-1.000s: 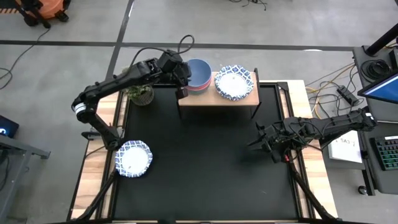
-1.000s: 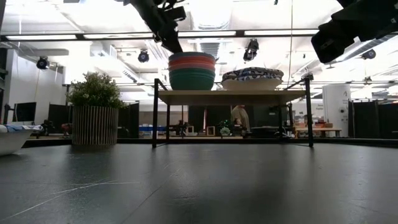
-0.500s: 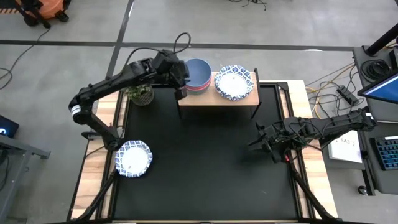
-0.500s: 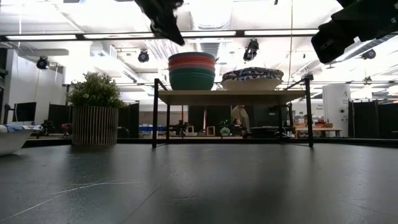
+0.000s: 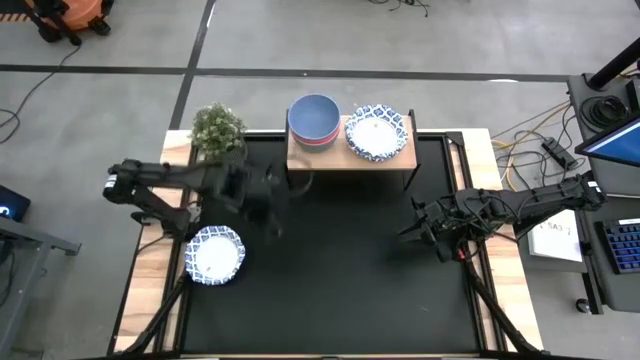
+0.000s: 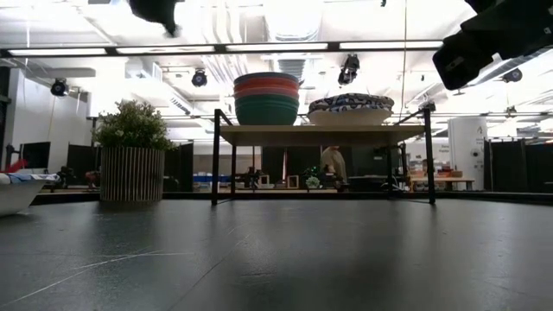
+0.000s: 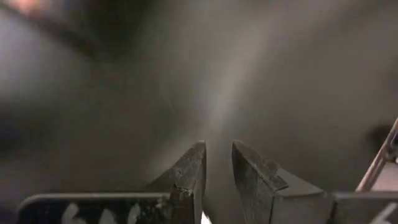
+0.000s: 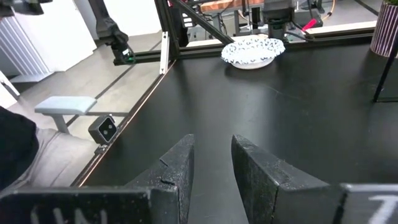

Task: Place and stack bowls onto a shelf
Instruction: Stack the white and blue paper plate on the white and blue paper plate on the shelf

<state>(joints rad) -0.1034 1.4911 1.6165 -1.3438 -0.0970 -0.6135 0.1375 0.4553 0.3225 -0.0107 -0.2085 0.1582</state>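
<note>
On the wooden shelf (image 5: 345,161) (image 6: 320,134) stands a stack of plain bowls (image 5: 313,120) (image 6: 266,98), blue on top, with green at the bottom in the low view. Beside it on the shelf sits a low stack of blue-patterned bowls (image 5: 377,131) (image 6: 351,109). One more patterned bowl (image 5: 214,254) (image 8: 253,51) rests on the table's left near part. My left gripper (image 5: 272,212) (image 7: 217,152) hovers over the mat between shelf and lone bowl, open by a narrow gap, holding nothing. My right gripper (image 5: 408,230) (image 8: 212,146) waits above the mat's right side, open and holding nothing.
A potted plant (image 5: 218,128) (image 6: 132,160) stands at the table's far left corner, beside the shelf. The black mat (image 5: 340,280) lies bare between the arms. The lone bowl's edge (image 6: 13,192) shows at the low view's left.
My left gripper has drawn back from the plain stack on the shelf, swinging quickly toward the table's near and left side, and now hangs over the mat. The bowls on the shelf have stayed where they were. My right arm has kept still.
</note>
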